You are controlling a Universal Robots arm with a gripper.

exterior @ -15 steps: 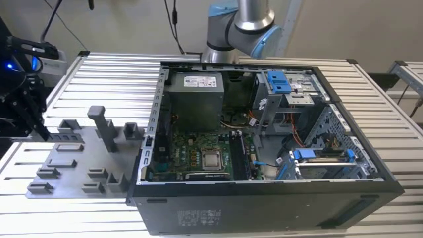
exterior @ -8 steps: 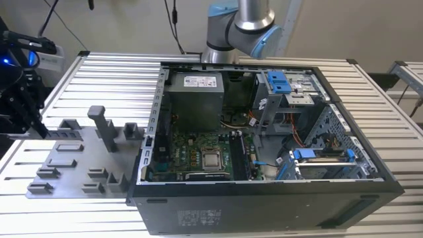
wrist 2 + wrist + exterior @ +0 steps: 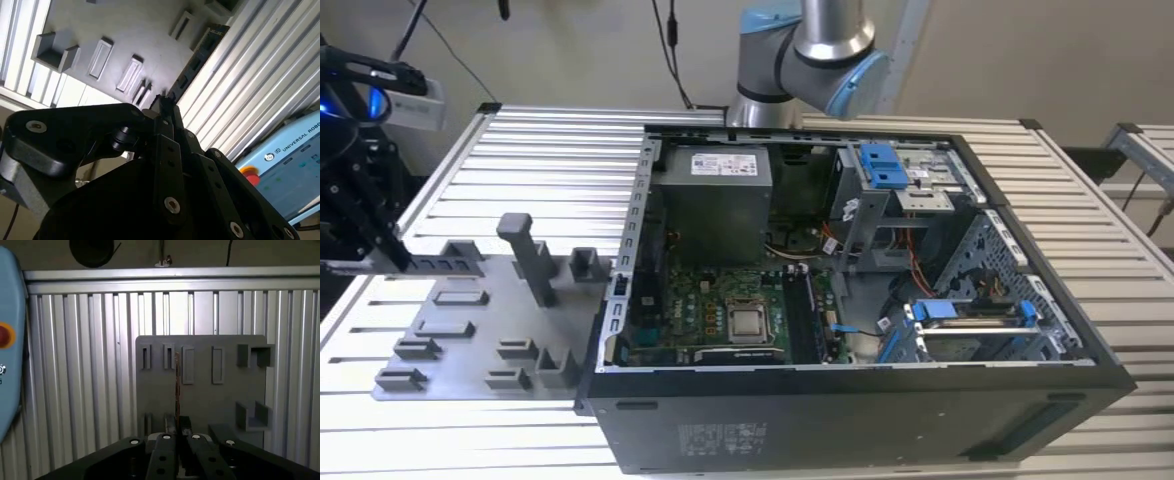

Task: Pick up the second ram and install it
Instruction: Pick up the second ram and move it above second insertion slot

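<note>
The gripper [image 3: 177, 429] is pinching the second ram [image 3: 176, 385] between narrowly set fingers, holding the thin board edge-on over the grey tray [image 3: 225, 390], likely so it is lining up for a slot. Whether it is clear of the tray is uncertain. Beyond the tray, a pale blue pendant [image 3: 295, 155] is showing dark lettering beside a red button.

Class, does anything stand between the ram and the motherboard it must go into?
The gripper holds the ram over the tray. In the exterior view the case wall rises between tray and motherboard. Nothing visible blocks the way over it.
</note>
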